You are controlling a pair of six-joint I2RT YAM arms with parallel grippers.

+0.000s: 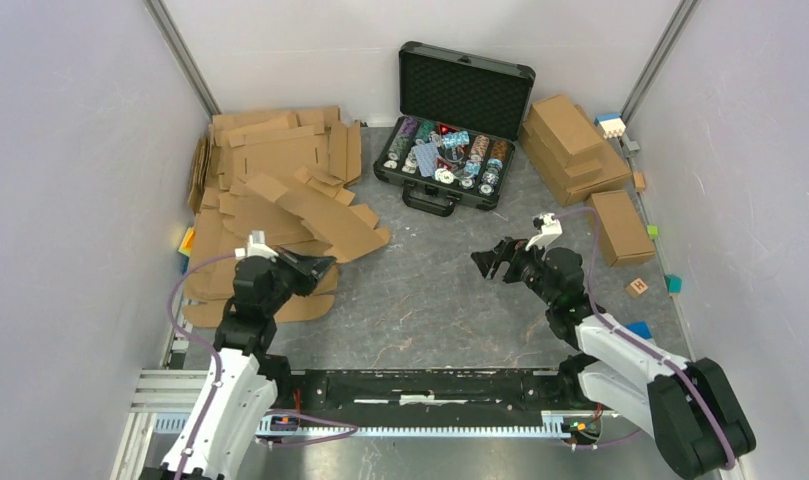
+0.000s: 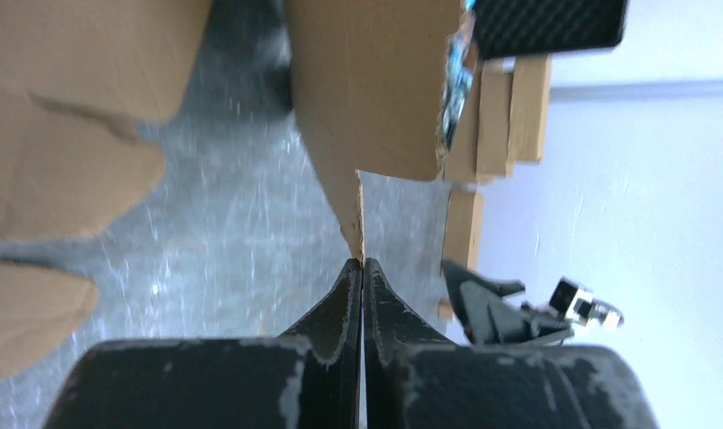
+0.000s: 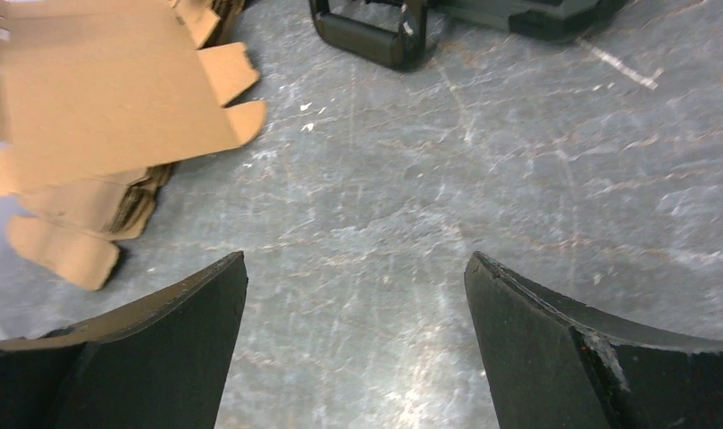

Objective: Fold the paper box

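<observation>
White panel walls boxed in a grey, marbled bench (image 1: 420, 300), scuffed and faintly glossy. At the back sat a black hard-shell case (image 1: 465, 90), its raised lid lined with dimpled foam and its tray packed with rows of round chips (image 1: 445, 150). The right wrist view caught its chunky loop handle (image 3: 366, 40).

Over on the left lay a loose heap of flat brown sheets (image 1: 270, 150), die-cut corrugated card with rounded tabs and slots, spread fanwise. On the right, a tidy stack of finished boxes (image 1: 570, 150), plain and rectangular, with a few small coloured blocks (image 1: 674, 283) scattered by the wall.

And there was the grip! The left claw (image 1: 320, 268) was pinched tight on the paper box (image 1: 315, 212), a flat, unprinted sheet held up slantwise above the heap. From the left wrist, the two worn black fingers (image 2: 340, 313) met flat against each other with only a thin cardboard edge caught at their tips, and the matte brown panel (image 2: 375, 80) reached away from them.

The right claw (image 1: 495, 262) hung wide open at mid-bench, well apart from the sheet. Its curved black fingers (image 3: 179, 340) framed nothing but bare grey surface and gripped nothing.
</observation>
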